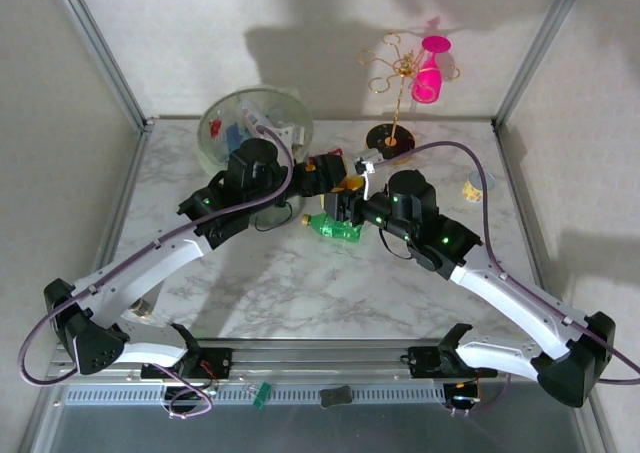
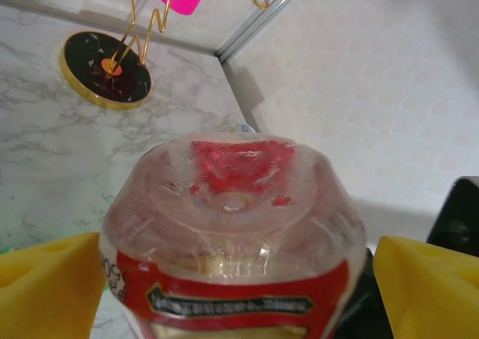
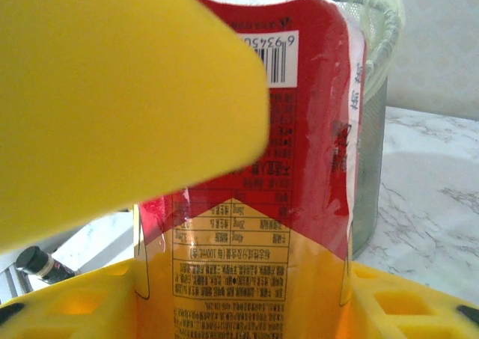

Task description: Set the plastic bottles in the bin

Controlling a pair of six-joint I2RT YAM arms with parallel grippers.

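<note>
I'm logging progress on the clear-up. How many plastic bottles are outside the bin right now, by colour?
red-label bottle: 1
green bottle: 1
Total: 2

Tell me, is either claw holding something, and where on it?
The right gripper clamps the red-labelled bottle around its labelled middle. The left gripper flanks its base; whether it grips is unclear.

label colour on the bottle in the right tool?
The bottle has a label red above, yellow below; clearest in right wrist view.
</note>
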